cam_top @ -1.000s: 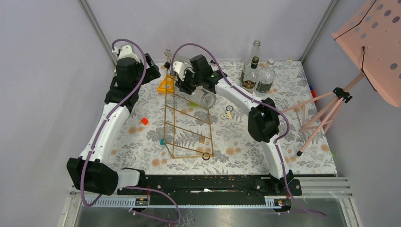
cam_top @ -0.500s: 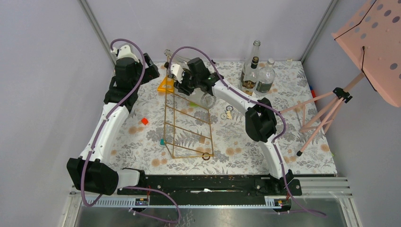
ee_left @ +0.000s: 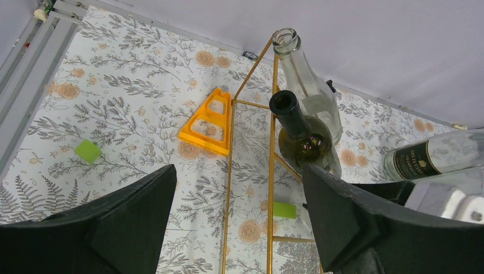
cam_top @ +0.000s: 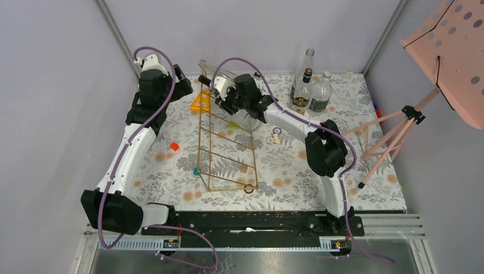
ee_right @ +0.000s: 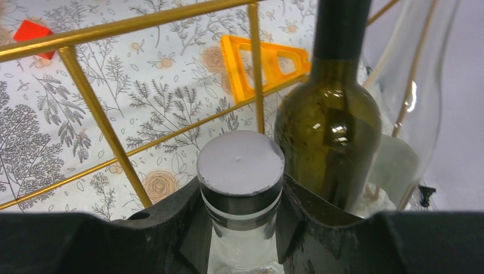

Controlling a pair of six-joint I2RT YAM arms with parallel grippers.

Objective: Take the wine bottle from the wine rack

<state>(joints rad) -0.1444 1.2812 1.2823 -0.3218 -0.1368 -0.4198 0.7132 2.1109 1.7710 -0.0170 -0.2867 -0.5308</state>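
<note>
Two other bottles, a dark green bottle and a clear open-mouthed bottle, lean at the top of the gold wire wine rack. Just beside them the right gripper is clenched on the neck of the clear, grey-capped wine bottle; whether it touches a rung cannot be told. The left gripper hangs released, jaws wide, near the rack's top and the orange triangle on the floral surface.
</note>
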